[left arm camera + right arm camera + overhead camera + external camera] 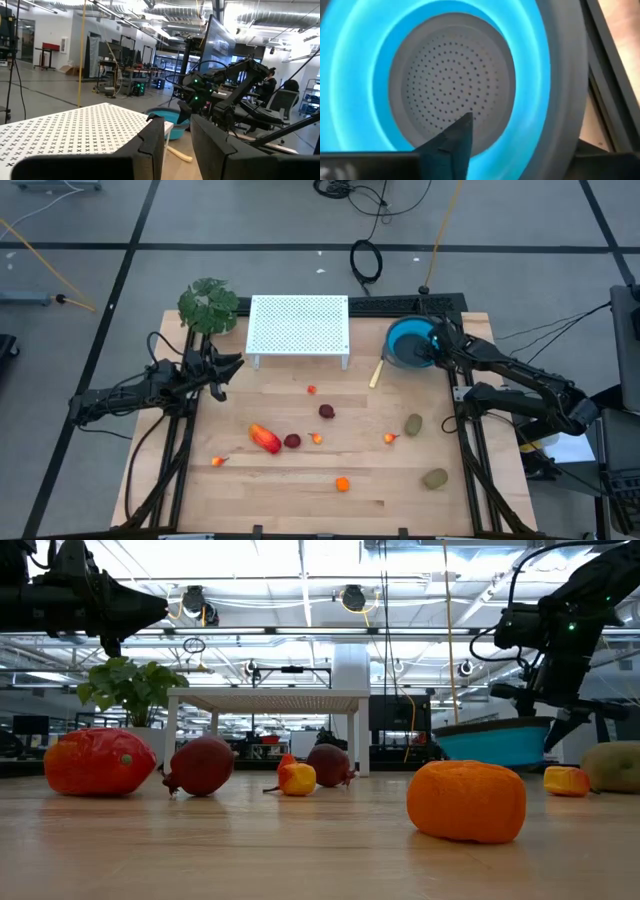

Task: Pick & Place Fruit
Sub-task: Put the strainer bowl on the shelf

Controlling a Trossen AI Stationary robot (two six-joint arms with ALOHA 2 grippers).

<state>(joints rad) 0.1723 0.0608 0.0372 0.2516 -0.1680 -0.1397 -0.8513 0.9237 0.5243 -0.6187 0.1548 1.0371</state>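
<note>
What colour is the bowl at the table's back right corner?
Bright blue bowl with a grey perforated centre, best seen in the right wrist view.

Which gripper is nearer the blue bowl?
Right. The right gripper is down at the blue bowl's rim; the left gripper sits across the table by the plant, beyond the white rack.

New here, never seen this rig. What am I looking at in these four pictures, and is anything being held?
Two dark robot arms work at a wooden table. One camera looks straight down, one sits at table-top height, and one rides on each wrist. Toy fruit lies scattered on the table: a long red-orange piece, dark red balls, an orange ball, olive-brown ovals. At the back stand a white perforated rack, a green plant and a blue bowl. The right gripper is down at the bowl's rim, looking into its empty strainer bottom. The left gripper waits near the plant, its fingers slightly apart, holding nothing.
</note>
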